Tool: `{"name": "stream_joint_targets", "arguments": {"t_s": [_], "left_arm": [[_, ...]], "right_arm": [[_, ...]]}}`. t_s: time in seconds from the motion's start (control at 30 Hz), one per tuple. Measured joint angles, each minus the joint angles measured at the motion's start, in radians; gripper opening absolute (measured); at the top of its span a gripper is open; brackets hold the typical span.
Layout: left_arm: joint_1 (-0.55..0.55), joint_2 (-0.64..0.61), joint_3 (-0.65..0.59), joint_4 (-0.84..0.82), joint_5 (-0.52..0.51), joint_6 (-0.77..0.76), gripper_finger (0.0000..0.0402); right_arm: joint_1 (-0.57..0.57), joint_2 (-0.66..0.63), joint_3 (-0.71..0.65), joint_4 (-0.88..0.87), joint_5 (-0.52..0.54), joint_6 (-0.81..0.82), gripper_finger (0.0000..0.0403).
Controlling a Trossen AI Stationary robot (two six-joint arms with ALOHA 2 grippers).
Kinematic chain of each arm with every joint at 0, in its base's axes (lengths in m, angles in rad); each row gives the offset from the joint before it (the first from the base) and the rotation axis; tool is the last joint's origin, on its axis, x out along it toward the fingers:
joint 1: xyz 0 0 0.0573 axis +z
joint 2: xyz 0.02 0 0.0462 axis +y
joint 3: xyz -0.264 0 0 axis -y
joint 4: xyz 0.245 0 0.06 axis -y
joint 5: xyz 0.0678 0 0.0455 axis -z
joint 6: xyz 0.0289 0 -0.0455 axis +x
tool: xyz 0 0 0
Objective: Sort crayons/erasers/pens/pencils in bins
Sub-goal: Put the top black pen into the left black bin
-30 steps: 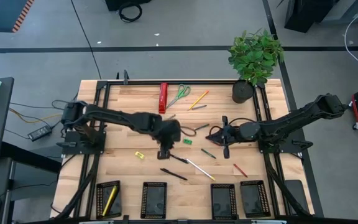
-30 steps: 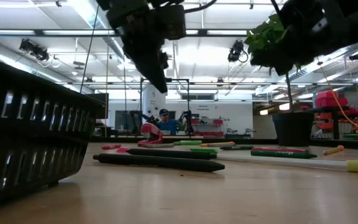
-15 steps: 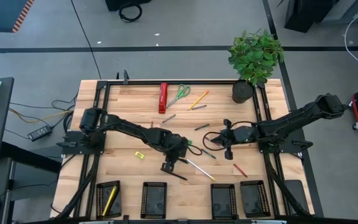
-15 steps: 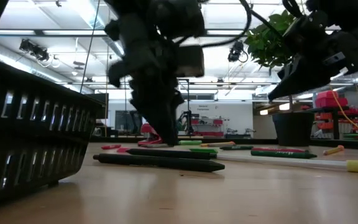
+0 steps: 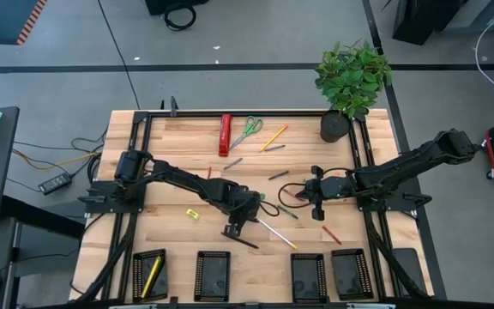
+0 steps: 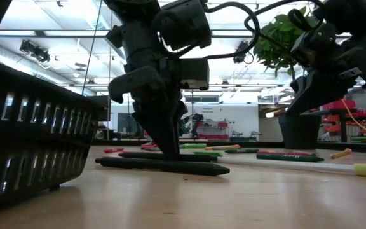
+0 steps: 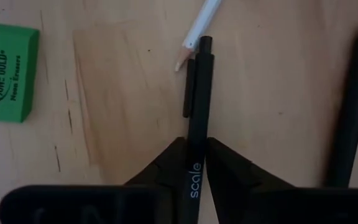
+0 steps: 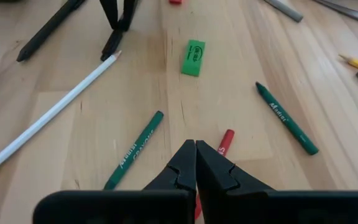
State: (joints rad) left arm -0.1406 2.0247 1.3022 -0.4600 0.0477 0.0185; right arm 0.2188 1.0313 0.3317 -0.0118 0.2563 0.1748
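- Black is the pen (image 7: 197, 106) that the left gripper (image 7: 193, 163) clamps between its two fingers near the middle of the table; the pen lies flat on the wood, its clip beside the tip of a white pencil (image 7: 199, 25).
- In the high view the left gripper (image 5: 234, 225) is low over the table's middle, and the white pencil (image 5: 274, 231) runs away from it toward the bins.
- A second black pen (image 7: 352, 99) lies just beside the gripped one, apart from it; in the low view it is the long dark stick (image 6: 164, 166) nearest the camera.
- A green eraser (image 7: 8, 71) lies flat on the wood to the other side of the held pen, well apart from it.
- The right gripper (image 8: 195, 163) hovers over the table's right half with its fingers pressed together and nothing between them.
- Ahead of the right gripper lie a red crayon (image 8: 224, 142), two green crayons (image 8: 135, 148) (image 8: 286, 118) and the same green eraser (image 8: 192, 58).
- Four black bins (image 5: 213, 275) stand in a row along the near edge; the leftmost one (image 5: 137, 275) holds a yellow stick (image 5: 151, 275).
- A yellow eraser (image 5: 191, 214) lies left of the left gripper.
- A potted plant (image 5: 350, 81), green scissors (image 5: 247, 130) and a red bar-shaped tool (image 5: 225, 135) sit along the far edge.
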Motion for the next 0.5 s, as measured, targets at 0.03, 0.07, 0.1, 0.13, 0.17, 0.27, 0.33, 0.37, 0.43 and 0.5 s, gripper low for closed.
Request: {"name": "stream_joint_targets", "arguments": {"t_s": [0.03,0.07,0.1,0.13,0.17,0.27,0.33,0.37,0.43,0.5], "left_arm": [[0.000,0.000,0.000,-0.001,0.001,-0.009,0.0064],[-0.001,0.000,0.000,-0.003,0.003,-0.016,0.0060],[-0.004,0.000,0.000,-0.007,0.002,-0.026,0.0055],[-0.006,0.000,0.000,-0.009,-0.001,-0.032,0.0051],[-0.010,0.000,0.000,-0.009,-0.004,-0.037,0.0047],[-0.018,-0.001,0.006,-0.021,-0.007,-0.065,0.0040],[-0.025,0.001,0.023,-0.049,-0.009,-0.084,0.0039],[-0.028,0.002,0.034,-0.066,-0.008,-0.087,0.0041],[-0.036,0.002,0.058,-0.102,-0.004,-0.091,0.0046],[-0.042,0.001,0.099,-0.151,-0.002,-0.094,0.0048]], "right_arm": [[0.000,0.000,0.000,0.001,0.000,-0.006,0.0011],[0.000,0.000,0.000,0.003,0.000,-0.014,0.0011],[-0.001,0.000,0.000,0.006,0.001,-0.021,0.0011],[-0.001,0.000,0.000,0.011,0.005,-0.030,0.0011],[-0.001,0.000,0.000,0.020,0.006,-0.040,0.0011],[-0.001,0.000,0.000,0.048,0.007,-0.070,0.0011],[-0.001,0.000,0.000,0.066,0.007,-0.084,0.0011],[-0.001,0.000,0.000,0.074,0.007,-0.092,0.0011],[-0.001,0.000,0.000,0.091,0.008,-0.099,0.0011],[-0.001,0.000,0.000,0.098,0.008,-0.100,0.0011]]}}
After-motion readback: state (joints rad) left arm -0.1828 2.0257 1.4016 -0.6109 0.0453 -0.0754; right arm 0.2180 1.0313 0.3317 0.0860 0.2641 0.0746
